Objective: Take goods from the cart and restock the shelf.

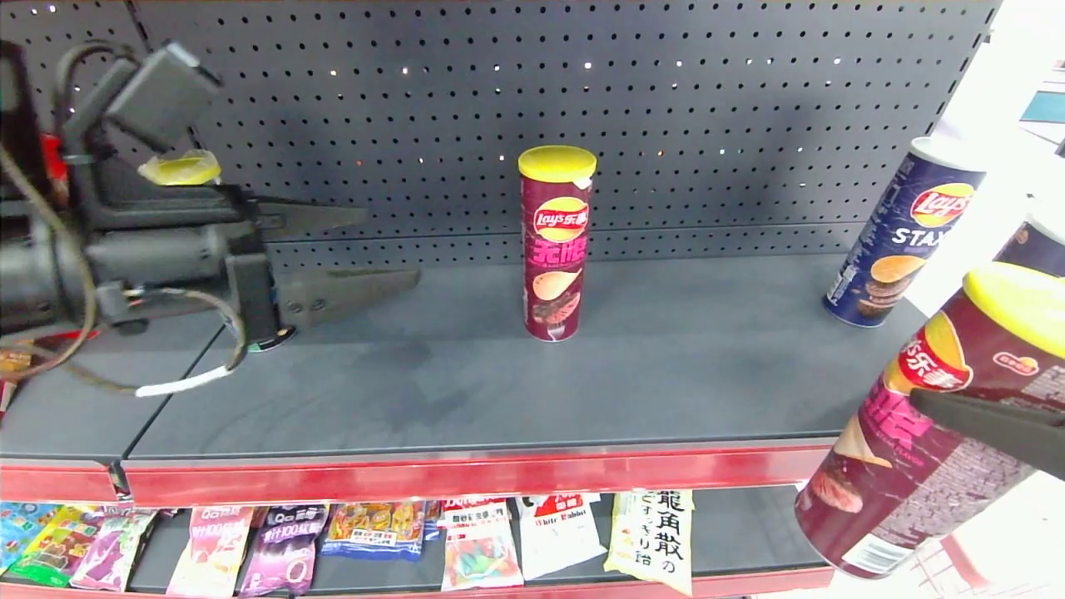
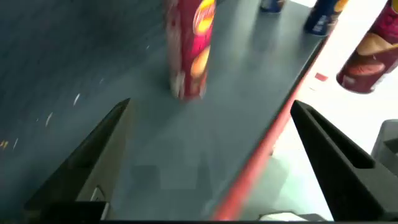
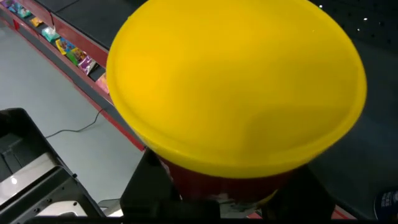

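A maroon chip can (image 1: 556, 245) with a yellow lid stands upright mid-shelf, also in the left wrist view (image 2: 189, 50). My left gripper (image 1: 391, 247) hovers open over the shelf's left part, pointing at that can, nothing between its fingers (image 2: 93, 162). At the lower right, off the shelf's front corner, my right gripper (image 1: 957, 416) is shut on a second maroon can (image 1: 923, 424), tilted with its yellow lid (image 3: 236, 87) up and to the right. The same held can (image 2: 370, 56) appears past the shelf edge in the left wrist view.
A dark blue chip can (image 1: 903, 233) stands at the right end of the grey shelf (image 1: 666, 374), and another can (image 1: 1036, 241) peeks in at the far right. Behind is a pegboard wall (image 1: 666, 125). Snack bags (image 1: 482, 541) line the lower shelf under the red front edge (image 1: 466, 474).
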Tool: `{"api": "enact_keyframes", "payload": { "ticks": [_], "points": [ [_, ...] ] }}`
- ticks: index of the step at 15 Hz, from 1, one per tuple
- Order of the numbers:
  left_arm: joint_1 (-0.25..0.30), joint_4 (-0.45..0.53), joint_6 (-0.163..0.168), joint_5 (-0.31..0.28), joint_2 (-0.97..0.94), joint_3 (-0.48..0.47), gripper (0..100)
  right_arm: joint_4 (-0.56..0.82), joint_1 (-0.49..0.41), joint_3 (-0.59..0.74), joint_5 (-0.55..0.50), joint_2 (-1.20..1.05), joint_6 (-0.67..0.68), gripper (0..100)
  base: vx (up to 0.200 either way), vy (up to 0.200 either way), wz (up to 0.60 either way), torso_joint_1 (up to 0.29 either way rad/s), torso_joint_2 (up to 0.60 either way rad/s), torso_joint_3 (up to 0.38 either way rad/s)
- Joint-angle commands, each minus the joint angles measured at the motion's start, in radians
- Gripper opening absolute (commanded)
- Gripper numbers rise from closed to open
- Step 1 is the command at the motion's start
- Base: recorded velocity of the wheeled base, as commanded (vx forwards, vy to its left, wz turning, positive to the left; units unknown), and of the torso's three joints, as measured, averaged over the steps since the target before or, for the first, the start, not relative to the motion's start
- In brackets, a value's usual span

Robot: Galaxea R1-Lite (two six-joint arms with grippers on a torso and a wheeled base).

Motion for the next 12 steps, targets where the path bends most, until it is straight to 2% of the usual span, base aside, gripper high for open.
{"api": "enact_keyframes", "payload": {
  "ticks": [1, 3, 7, 12],
  "points": [
    [-0.056, -0.015, 0.062, -0.031, 0.321, -0.230, 100, 0.000, -0.001, 0.000, 0.000, -0.002, -0.001, 0, 0.000, 0.000, 0.00, 0.000, 0.00, 0.000],
    [-0.058, -0.015, 0.074, -0.025, 0.398, -0.320, 100, 0.000, -0.001, -0.007, -0.002, -0.001, -0.001, 0, 0.000, 0.000, 0.00, 0.000, 0.00, 0.000],
    [-0.062, -0.015, 0.075, -0.025, 0.470, -0.420, 100, 0.000, -0.001, 0.000, -0.009, -0.004, -0.001, 0, 0.000, 0.000, 0.00, 0.000, 0.00, 0.000],
    [-0.096, -0.015, 0.074, -0.037, 0.508, -0.454, 100, 0.000, -0.001, 0.000, -0.016, -0.004, -0.001, 0, 0.000, 0.000, 0.00, 0.000, 0.00, 0.000]
  ]
}}
